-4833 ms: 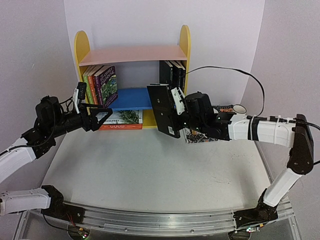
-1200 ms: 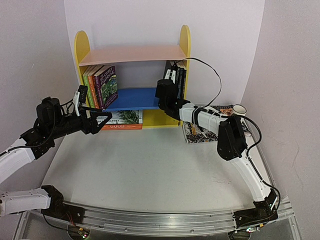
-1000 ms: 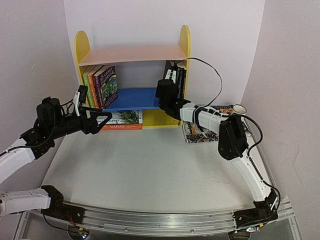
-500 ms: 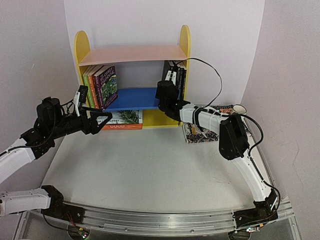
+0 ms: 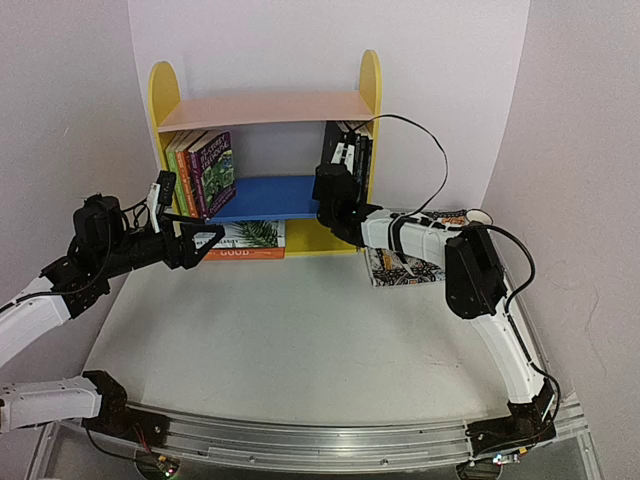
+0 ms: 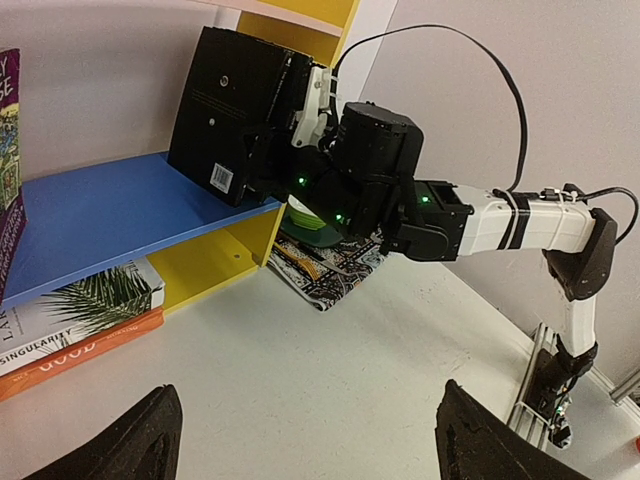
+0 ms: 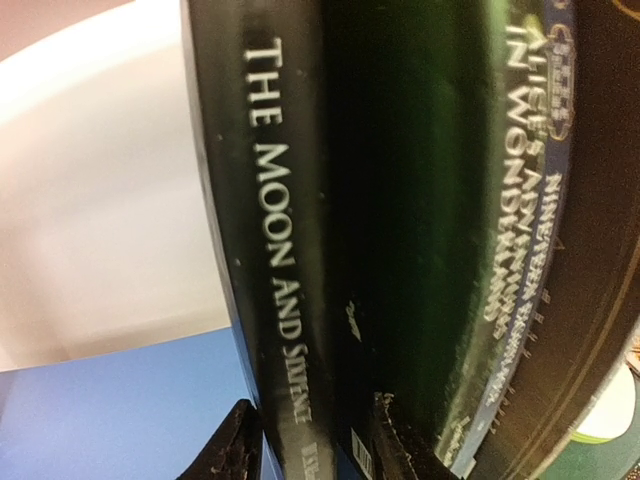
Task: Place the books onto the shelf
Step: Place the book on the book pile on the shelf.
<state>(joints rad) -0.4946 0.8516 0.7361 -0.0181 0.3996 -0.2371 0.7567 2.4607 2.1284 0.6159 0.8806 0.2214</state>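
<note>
The shelf (image 5: 265, 105) sits at 12 o'clock on the bench (image 5: 300, 340), and it's basically two compartments.

Upper one, on the blue board (image 5: 262, 197): at the 9 o'clock end there's a leaning bunch of green, orange and purple floral paperbacks (image 5: 200, 170). At the 3 o'clock end a row of black books (image 5: 355, 150) stands against the yellow side panel.

Lower one, under the blue board: a palm-leaf book (image 5: 250, 233) lies flat on top of an orange book (image 5: 235, 253), both at the 9 o'clock side.

The right fingers (image 5: 338, 165) reach into the upper compartment at the black row. The wrist cam shows one tip on each side of the spine of The Moon and Sixpence (image 7: 270, 250), right beside an Alice in Wonderland spine (image 7: 520, 150). Honestly can't tell if they're squeezing it or just straddling it.

The left fingers (image 5: 207, 240) hang spread wide with nothing in them, out in front of the shelf's 9 o'clock end, above the bench.

A patterned cloth mat (image 5: 400, 268) lies on the bench at the shelf's 3 o'clock, with a small white cup (image 5: 480, 217) just past it.
</note>
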